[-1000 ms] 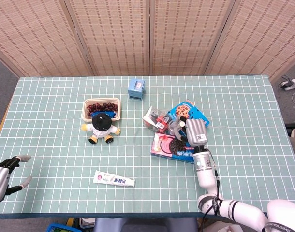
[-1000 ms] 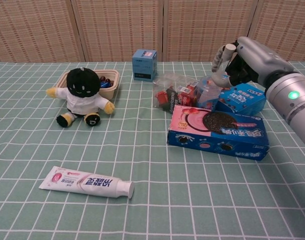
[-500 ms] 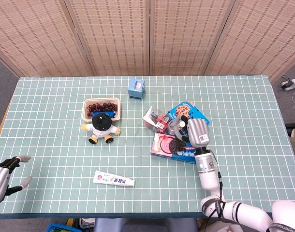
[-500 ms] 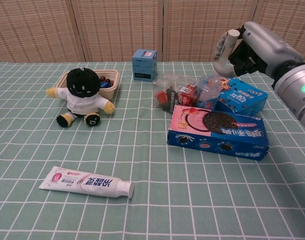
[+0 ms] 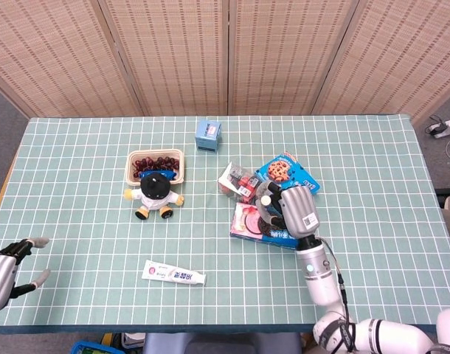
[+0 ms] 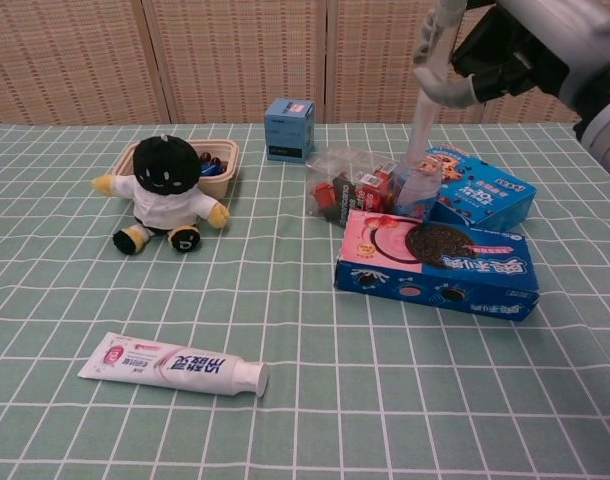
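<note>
Right hand (image 6: 505, 45) is up at the top right of the chest view, fingers (image 6: 440, 85) curled round the upper end of a long, thin clear tube (image 6: 418, 150). Looks like a proper grasp to me, though the palm side is hidden. The tube is roughly upright, leaning a little. Its lower end is down among the snacks, right by the blue cookie box (image 6: 480, 195) and just behind the Oreo box (image 6: 435, 262). I can't tell whether the base touches anything. From the head view the hand sits over the Oreo box.

A clear bag of snacks (image 6: 350, 185) is just left of the tube, touching the pile.

Left hand (image 5: 4, 273) is way off at the near left corner of the table (image 5: 77, 147). Its fingers are spread and it holds nothing. It's well apart from everything.

Other stuff:
- A plush toy (image 6: 167, 190) sits up against a bowl (image 5: 156, 164) of dark fruit.
- A small blue box (image 6: 289, 128) stands alone near the far edge.
- A toothpaste tube (image 6: 173, 364) lies flat near the front, cap pointing right.
</note>
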Action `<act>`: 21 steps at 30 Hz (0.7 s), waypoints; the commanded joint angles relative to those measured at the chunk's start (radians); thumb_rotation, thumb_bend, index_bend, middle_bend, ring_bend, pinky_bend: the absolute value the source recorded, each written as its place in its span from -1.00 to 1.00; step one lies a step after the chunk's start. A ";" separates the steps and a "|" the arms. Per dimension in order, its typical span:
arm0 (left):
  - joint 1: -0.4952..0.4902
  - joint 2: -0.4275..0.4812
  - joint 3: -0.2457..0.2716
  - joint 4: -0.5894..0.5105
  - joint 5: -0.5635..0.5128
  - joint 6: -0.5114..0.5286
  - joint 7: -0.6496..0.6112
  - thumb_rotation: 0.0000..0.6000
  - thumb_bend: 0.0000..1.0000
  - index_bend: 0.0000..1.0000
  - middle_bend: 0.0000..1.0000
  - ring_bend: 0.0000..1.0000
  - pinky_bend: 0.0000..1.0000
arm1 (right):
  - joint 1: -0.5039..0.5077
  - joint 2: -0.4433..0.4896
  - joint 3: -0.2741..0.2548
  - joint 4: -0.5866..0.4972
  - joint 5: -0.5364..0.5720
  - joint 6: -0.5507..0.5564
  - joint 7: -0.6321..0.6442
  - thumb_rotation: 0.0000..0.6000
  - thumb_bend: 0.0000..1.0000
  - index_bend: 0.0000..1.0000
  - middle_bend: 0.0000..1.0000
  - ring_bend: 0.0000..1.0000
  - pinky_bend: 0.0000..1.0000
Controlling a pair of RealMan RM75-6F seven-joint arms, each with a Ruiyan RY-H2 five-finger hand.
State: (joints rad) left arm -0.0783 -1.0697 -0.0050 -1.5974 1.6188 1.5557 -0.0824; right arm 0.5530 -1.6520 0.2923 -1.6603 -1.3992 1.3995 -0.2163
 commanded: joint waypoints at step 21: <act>0.005 0.002 -0.001 0.007 0.011 0.022 -0.028 1.00 -0.52 -0.23 -0.21 -0.11 0.19 | -0.013 0.231 -0.099 -0.183 -0.067 -0.176 0.522 1.00 0.18 0.58 1.00 1.00 1.00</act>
State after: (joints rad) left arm -0.0733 -1.0676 -0.0063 -1.5907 1.6296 1.5777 -0.1099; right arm 0.5290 -1.4628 0.2150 -1.8760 -1.4787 1.2833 0.3445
